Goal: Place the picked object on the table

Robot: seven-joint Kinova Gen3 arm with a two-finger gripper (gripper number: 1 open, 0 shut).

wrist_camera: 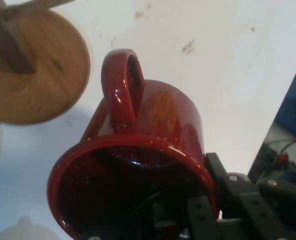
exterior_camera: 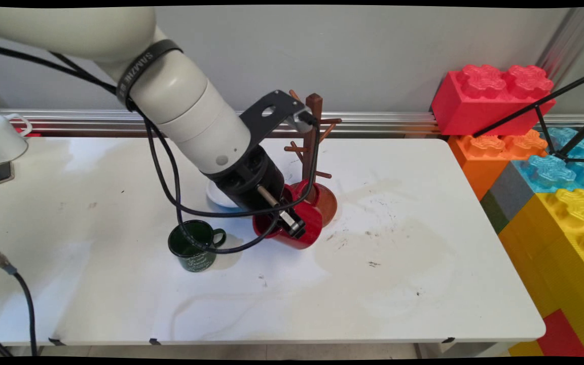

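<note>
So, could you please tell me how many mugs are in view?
3: a red mug gripped at its rim by the gripper beside the wooden mug tree; a green mug left of it; a white mug at the table's far-left edge. The arm may hide others.

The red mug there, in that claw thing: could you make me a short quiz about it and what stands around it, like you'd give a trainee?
1. True or false: the claw grips the red mug by its rim, one finger inside and one outside.
2. Which mug stands free on the table? A) blue B) green C) yellow
3. Fill in: the wooden stand just behind the red mug is a mug ____.

Key
1. True; the hand view shows the rim pinched between the fingers and the mug tilted.
2. B, the green mug, upright, to the picture's left of the red one.
3. Tree: the mug tree has bare pegs and a round base.
</note>
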